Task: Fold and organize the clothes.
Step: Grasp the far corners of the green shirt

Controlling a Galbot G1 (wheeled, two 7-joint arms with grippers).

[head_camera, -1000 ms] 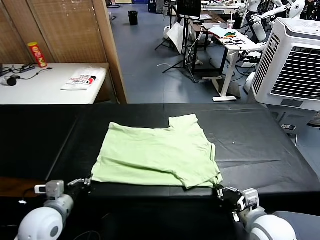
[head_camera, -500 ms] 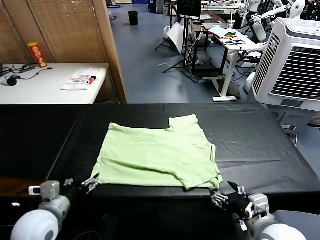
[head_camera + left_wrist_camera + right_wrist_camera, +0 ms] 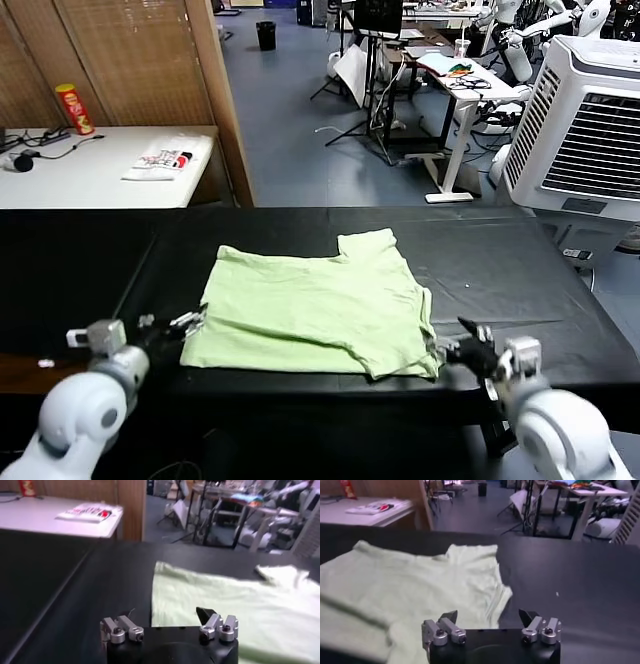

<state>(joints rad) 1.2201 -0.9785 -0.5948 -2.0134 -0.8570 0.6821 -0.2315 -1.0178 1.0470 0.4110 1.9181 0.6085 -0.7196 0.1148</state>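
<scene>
A black bench (image 3: 520, 270) is carrying the shirt (image 3: 315, 305), lying partly folded near its front edge. The left gripper (image 3: 185, 322) and right gripper (image 3: 462, 350) are flanking its front corners, both spread and empty. A regrasp for another fold probably comes next.

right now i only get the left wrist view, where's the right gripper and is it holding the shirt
Observer: The right gripper sits at the near right corner of the shirt, jaws open, nothing held.
Operator: is that corner lying flat
Observer: No, the cloth is doubled over there, with a rumpled flap along the near edge.
</scene>
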